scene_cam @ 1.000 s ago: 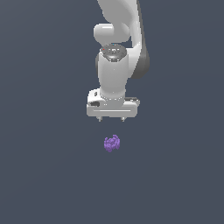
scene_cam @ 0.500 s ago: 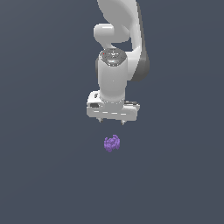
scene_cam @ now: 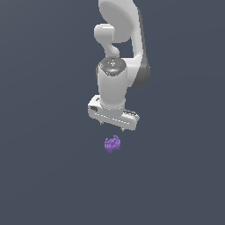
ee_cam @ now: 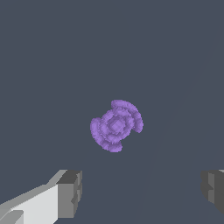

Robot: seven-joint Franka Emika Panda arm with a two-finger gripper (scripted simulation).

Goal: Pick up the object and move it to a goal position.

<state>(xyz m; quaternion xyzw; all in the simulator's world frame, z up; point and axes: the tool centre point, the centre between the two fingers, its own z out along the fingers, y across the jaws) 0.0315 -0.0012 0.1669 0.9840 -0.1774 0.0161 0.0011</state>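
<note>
Exterior view: the white arm (scene_cam: 121, 52) reaches down from the top edge, and its gripper (scene_cam: 113, 124) points at the dark grey floor (scene_cam: 44, 176). The object (scene_cam: 112, 143), a small purple lumpy cluster, lies on that floor directly under the gripper, apart from it, with bare floor showing between the two. It is far smaller than the gripper's body. Only the short tips of the fingers show beneath the gripper's white bar in this view, too small to read their spacing from here.

Wrist view settles it: the two dark grey fingertips (ee_cam: 70, 192) stand wide apart, so the gripper (ee_cam: 142, 190) is spread and holds nothing. The object (ee_cam: 116, 125) sits on the floor (ee_cam: 43, 65) beyond the tips, roughly in line with the gap between them, touching neither. From above it reads as rings of purple beads around a paler centre, with two notches in its outline.

One fingertip is cut off by the edge of the wrist picture, so only part of it shows. The arm's upper part runs out of the exterior view's top. The object looks like a single piece, not loose beads.
</note>
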